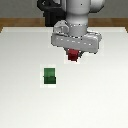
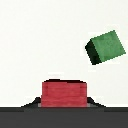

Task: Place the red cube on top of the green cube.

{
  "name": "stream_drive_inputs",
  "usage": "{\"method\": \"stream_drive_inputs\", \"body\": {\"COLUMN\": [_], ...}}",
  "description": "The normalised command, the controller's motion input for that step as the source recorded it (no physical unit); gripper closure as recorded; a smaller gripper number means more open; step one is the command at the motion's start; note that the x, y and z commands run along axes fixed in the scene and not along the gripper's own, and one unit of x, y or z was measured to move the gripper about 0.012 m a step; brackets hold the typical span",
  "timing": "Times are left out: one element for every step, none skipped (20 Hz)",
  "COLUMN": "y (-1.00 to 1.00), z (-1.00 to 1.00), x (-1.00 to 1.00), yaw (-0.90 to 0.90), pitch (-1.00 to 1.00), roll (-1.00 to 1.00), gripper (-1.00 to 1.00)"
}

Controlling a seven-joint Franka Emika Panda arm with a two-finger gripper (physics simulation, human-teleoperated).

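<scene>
Gripper (image 1: 73, 53) closed on the red cube (image 1: 73, 55), held above the table (image 1: 100, 90), well apart from the green cube (image 1: 49, 76); cube judged rigid, light, best gripped on opposite flat faces.

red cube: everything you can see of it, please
The red cube is small, dark red and plain, with flat matte faces and no markings. It sits between the fingers of the end effector, seemingly gripped. It has left the white table. The green cube stands apart, untouched.
</scene>
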Motion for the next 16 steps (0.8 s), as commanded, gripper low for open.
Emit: {"method": "stream_drive_inputs", "body": {"y": [0.0, 0.0, 0.0, -1.0, 0.0, 0.0, 0.0, -1.0, -1.0, -1.0, -1.0, -1.0, -1.0, -1.0, 0.0, 0.0], "z": [1.0, 1.0, 1.0, 1.0, 0.0, 0.0, 0.0, 0.0, 0.0, 0.0, 0.0, 0.0, 0.0, 0.0, 0.0, 0.0], "x": [0.0, 0.0, 0.0, 0.0, 0.0, 0.0, 0.0, 0.0, 0.0, 0.0, 0.0, 0.0, 0.0, 1.0, 0.0, 0.0], "yaw": [0.0, 0.0, 0.0, 0.0, 0.0, 0.0, 0.0, 0.0, 0.0, 0.0, 0.0, 0.0, 0.0, 0.0, 0.0, 0.0], "pitch": [0.0, 0.0, 0.0, 0.0, 0.0, 0.0, 0.0, 0.0, 0.0, 0.0, 0.0, 0.0, 0.0, 0.0, 0.0, 0.0], "roll": [0.0, 0.0, 0.0, 0.0, 0.0, 0.0, 0.0, 0.0, 0.0, 0.0, 0.0, 0.0, 0.0, 0.0, 0.0, 0.0], "gripper": [1.0, 1.0, 1.0, 1.0, 1.0, 1.0, 1.0, 1.0, 1.0, 1.0, 1.0, 1.0, 1.0, 1.0, 1.0, 1.0]}}
